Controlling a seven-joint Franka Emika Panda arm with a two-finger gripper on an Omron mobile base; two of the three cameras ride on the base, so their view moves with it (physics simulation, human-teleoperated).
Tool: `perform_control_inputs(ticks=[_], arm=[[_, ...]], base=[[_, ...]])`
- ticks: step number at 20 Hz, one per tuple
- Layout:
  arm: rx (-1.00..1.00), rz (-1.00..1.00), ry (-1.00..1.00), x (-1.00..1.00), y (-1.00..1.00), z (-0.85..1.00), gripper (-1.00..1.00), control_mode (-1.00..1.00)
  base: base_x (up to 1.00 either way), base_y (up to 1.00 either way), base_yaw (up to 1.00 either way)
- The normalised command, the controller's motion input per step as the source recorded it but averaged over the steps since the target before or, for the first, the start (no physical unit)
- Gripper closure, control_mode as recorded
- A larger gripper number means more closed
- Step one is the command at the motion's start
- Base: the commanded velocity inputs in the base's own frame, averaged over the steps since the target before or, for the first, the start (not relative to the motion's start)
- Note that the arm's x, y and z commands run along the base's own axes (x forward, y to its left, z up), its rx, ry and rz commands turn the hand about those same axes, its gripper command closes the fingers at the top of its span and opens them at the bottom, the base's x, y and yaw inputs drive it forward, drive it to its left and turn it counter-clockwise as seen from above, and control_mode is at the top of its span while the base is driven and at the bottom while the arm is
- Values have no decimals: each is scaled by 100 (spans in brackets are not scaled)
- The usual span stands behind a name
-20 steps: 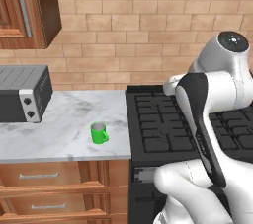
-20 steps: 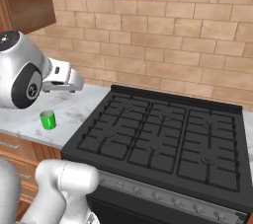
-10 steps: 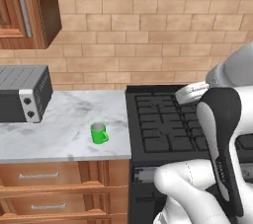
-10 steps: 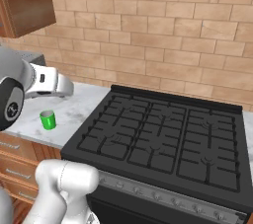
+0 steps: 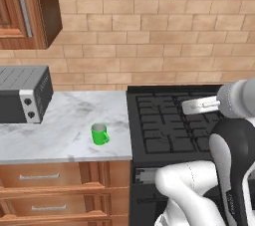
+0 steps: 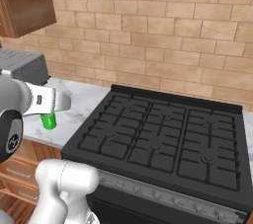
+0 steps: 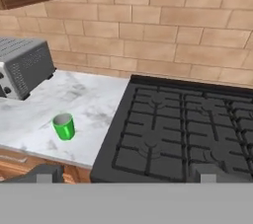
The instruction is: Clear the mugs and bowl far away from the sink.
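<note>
One small bright green mug stands upright on the white marble counter, close to its front edge and a little left of the stove. It also appears in the right base view as the mug, partly behind my hand, and in the hand view as the mug at lower left. My gripper is open, its fingertips set wide apart with nothing between them. The gripper hovers in front of the stove, right of the mug and well clear of it. The bowl and the sink are out of view.
A black gas stove with raised grates adjoins the counter on the right. A grey toaster oven sits at the counter's far left under a wooden wall cabinet. A brick wall is behind, and wooden drawers are below the counter.
My arm has folded downward, so the hand now sits farther back from the stove top. The jaws stayed open. The green mug has not moved.
</note>
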Motion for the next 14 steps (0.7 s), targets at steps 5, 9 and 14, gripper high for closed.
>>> perform_control_inputs(ticks=[5, 9, 14], arm=[[0, 0, 0, 0, 0, 0, -100, 100], [0, 0, 0, 0, 0, 0, -100, 100], [0, 0, 0, 0, 0, 0, -100, 100]], base=[[-65, 3, 2], [-39, 21, 59], [0, 0, 100]])
